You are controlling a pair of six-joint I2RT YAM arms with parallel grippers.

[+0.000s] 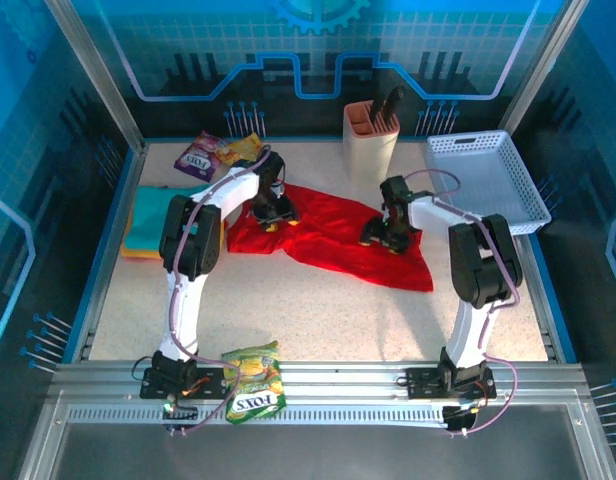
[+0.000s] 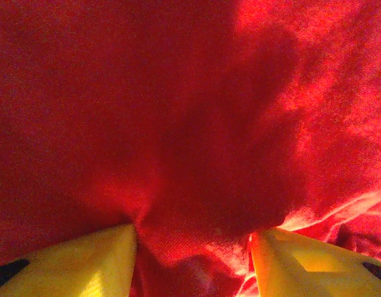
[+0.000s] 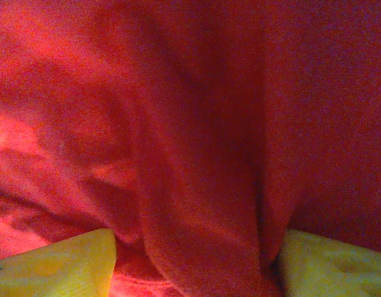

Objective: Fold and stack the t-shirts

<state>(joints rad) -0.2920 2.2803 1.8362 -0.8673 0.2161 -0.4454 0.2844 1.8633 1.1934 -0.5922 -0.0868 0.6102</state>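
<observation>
Red t-shirt [image 1: 333, 248]: we are seeing it lying unfolded and rumpled across the middle of the table [image 1: 318, 320], with one end under the left gripper and the other trailing towards the near right.
Left gripper [image 1: 271, 218]: it is bearing down on the back-left part of the red t-shirt. In the left wrist view its jaws are standing apart, and a puckered ridge of red cloth is rising between the yellow fingers [image 2: 85, 263], touching both.
Right gripper [image 1: 386, 238]: it is resting on the right-hand part of the same shirt. In the right wrist view we are finding its jaws apart too, the fingers [image 3: 329, 263] straddling a tall fold of red cloth that is filling the gap.
Teal t-shirt [image 1: 153, 212]: it is lying folded at the left edge of the table, near the red one.
Orange-yellow t-shirt [image 1: 138, 252]: it is lying folded beneath the teal one, its near edge peeking out.
Purple snack packet [image 1: 210, 155]: it is lying at the back left, behind the folded pair.
Green snack packet [image 1: 254, 382]: it is lying on the near rail, just beside the left arm's base.
Basket [image 1: 483, 180]: it is sitting at the back right corner.
Knife block [image 1: 371, 138]: it is standing upright at the back, left of the basket.
</observation>
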